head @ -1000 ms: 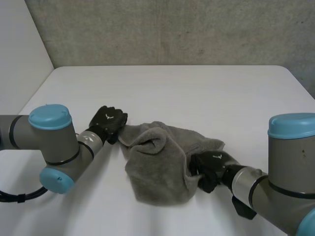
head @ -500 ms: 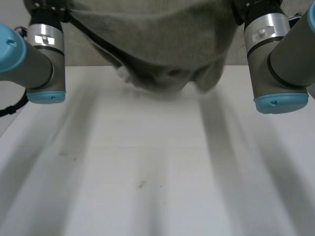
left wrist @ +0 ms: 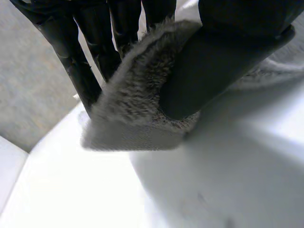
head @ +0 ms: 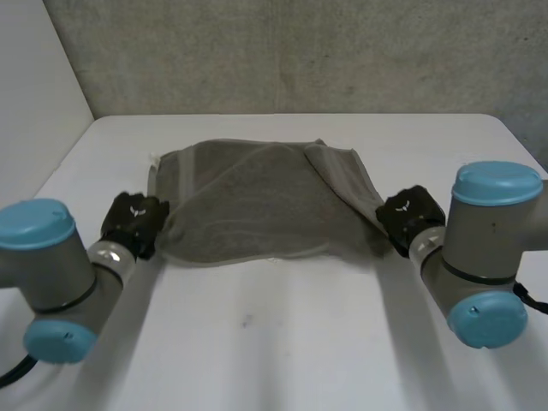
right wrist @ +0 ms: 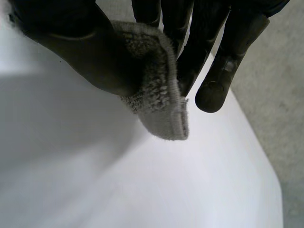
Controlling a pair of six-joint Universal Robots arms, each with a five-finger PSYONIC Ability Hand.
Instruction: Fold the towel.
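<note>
The grey towel (head: 257, 201) lies spread across the middle of the white table (head: 282, 342), with one flap folded over its right part. My left hand (head: 133, 223) holds the towel's near left corner (left wrist: 128, 114), pinched between thumb and fingers. My right hand (head: 409, 216) grips the near right corner (right wrist: 159, 102) the same way, the thumb pressing the cloth against the fingers. Both corners are held just above the table surface.
A grey wall (head: 300, 51) runs along the table's far edge. Bare table surface lies in front of the towel, between my two arms.
A second ago the towel lay bunched between my hands; both arms then swung it up, and now it lies spread flat, farther back on the table, with the hands wider apart.
</note>
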